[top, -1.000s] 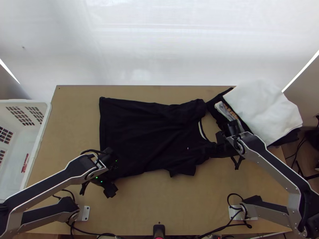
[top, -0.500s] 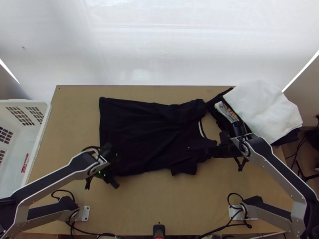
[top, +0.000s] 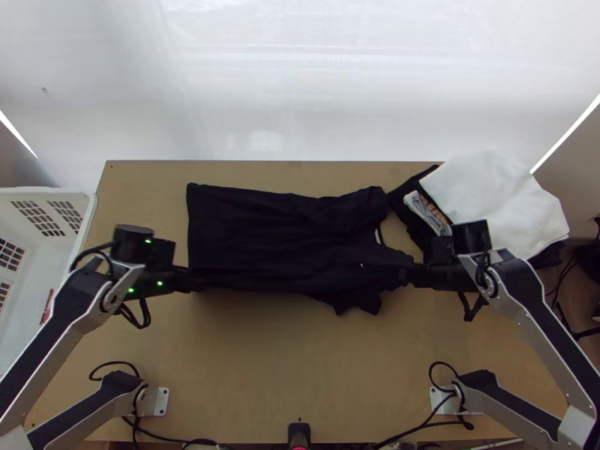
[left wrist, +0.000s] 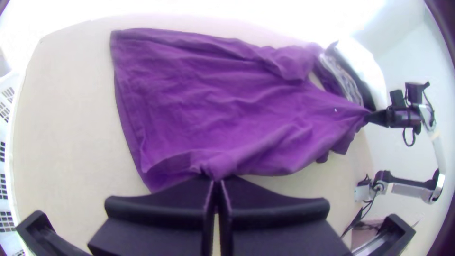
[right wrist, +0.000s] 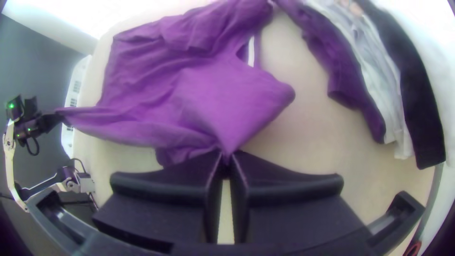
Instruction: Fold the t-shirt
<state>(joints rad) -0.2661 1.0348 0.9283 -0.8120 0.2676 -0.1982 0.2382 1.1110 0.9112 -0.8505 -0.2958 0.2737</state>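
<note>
The dark t-shirt point(top: 277, 236) lies across the table, its hem at the left and collar at the right. My left gripper point(top: 196, 280) is at the near hem corner; in the left wrist view my left gripper point(left wrist: 217, 180) is shut on the cloth near the hem. At the shoulder beside the collar is my right gripper point(top: 411, 275); in the right wrist view my right gripper point(right wrist: 227, 159) is shut on a pinched point of the shirt. The near edge is lifted and stretched between both grippers, while the far part lies flat.
A pile of folded cloths with a white one point(top: 499, 206) on top lies at the table's far right corner, close to the right gripper. A white plastic basket point(top: 88, 225) stands at the left edge. Bare wood point(top: 300, 360) spans the near side.
The left gripper has risen and moved up the picture, swinging level, with the hem corner. The right gripper has shifted slightly right. The shirt's near edge has lifted away from the table's near side.
</note>
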